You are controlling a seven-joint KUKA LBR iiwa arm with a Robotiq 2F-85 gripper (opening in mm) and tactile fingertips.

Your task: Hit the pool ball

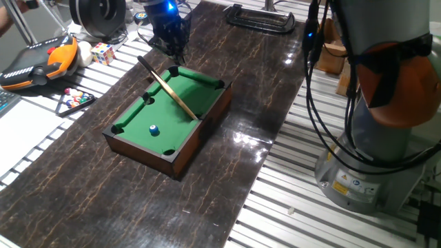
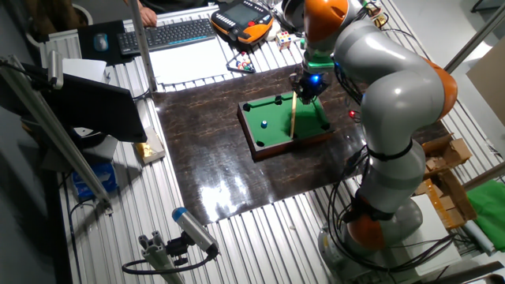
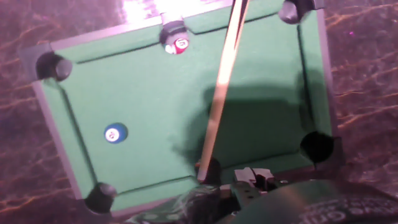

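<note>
The claw [image 1: 172,49] hangs over the far end of the pool table [image 1: 200,125] and seems closed but clear of the cue [image 1: 169,88], though its fingers are too dark to be sure. The cue lies slanted across the felt, its tip near the right rail. The ball [image 1: 154,129] sits alone near the opposite end, well apart from the cue. I think the claw should grip the cue and sweep it low and sideways toward the ball, without catching the rail.
</note>
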